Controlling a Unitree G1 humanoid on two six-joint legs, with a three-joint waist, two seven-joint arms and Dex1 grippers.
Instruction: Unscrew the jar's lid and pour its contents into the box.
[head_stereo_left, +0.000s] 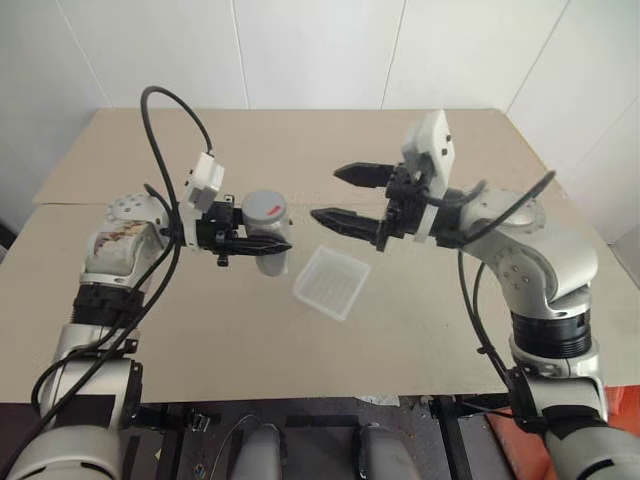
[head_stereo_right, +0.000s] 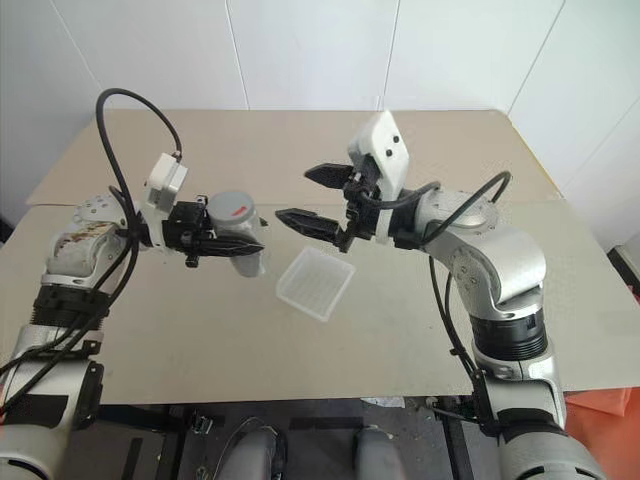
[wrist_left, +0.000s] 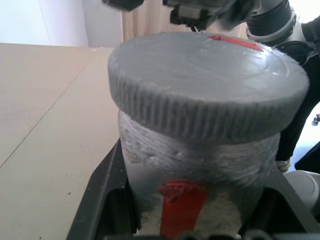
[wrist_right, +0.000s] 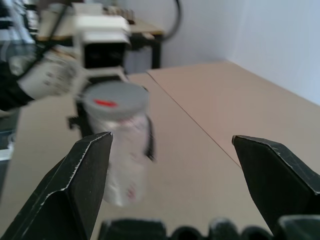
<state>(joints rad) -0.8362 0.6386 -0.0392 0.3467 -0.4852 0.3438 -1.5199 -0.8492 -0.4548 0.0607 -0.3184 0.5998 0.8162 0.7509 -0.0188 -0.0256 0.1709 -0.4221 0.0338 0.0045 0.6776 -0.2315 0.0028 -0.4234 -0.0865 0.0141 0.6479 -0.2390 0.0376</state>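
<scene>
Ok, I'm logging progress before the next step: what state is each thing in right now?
jar: held above the table, clamped in the left gripper.
lid: on the jar.
box: flat on the table, nothing visible inside.
right gripper: open, apart from the jar.

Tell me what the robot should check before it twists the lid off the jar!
1. Left hand shut on the jar: ok.
2. Lid on the jar, facing up: ok.
3. Right hand open wide enough for the lid: ok.
4. Right hand around the lid: not ok, it is beside it, apart.
5. Box on the table near the jar, open side up: ok.
6. Contents inside the jar: cannot tell.
</scene>
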